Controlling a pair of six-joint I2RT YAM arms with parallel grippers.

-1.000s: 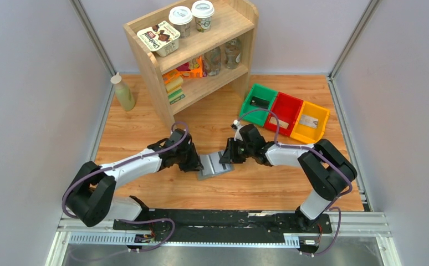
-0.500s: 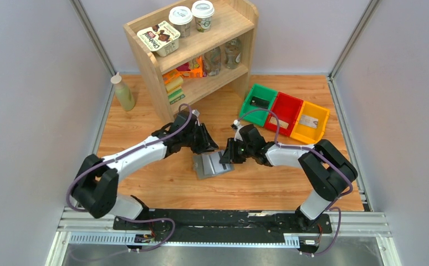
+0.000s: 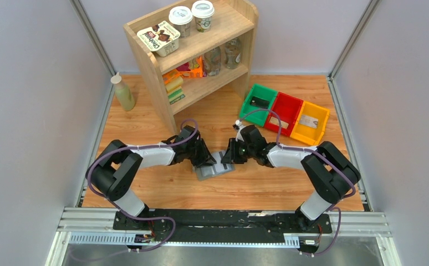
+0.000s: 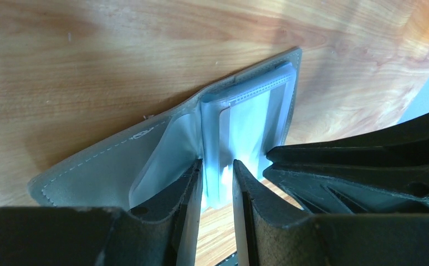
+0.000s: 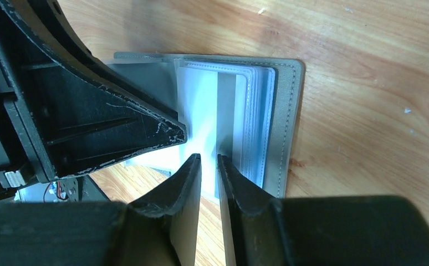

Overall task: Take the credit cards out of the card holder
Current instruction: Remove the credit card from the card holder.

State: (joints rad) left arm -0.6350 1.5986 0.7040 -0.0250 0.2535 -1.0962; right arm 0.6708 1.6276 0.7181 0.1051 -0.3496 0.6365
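Left gripper point(image 4: 218, 183) part open at the card holder's floppy, slick pockets — right gripper point(image 5: 208, 166) nearly closed, grip unclear — take the stiff credit cards point(image 5: 235, 111) by an edge

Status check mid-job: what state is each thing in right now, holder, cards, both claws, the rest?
card holder, lying open, pockets facing up
credit cards, inside the pockets, none out
left claw, part open at the holder's pocket stack
right claw, closed narrowly on one pocket leaf
paper cups, upright, lids on
bottle, upright, capped
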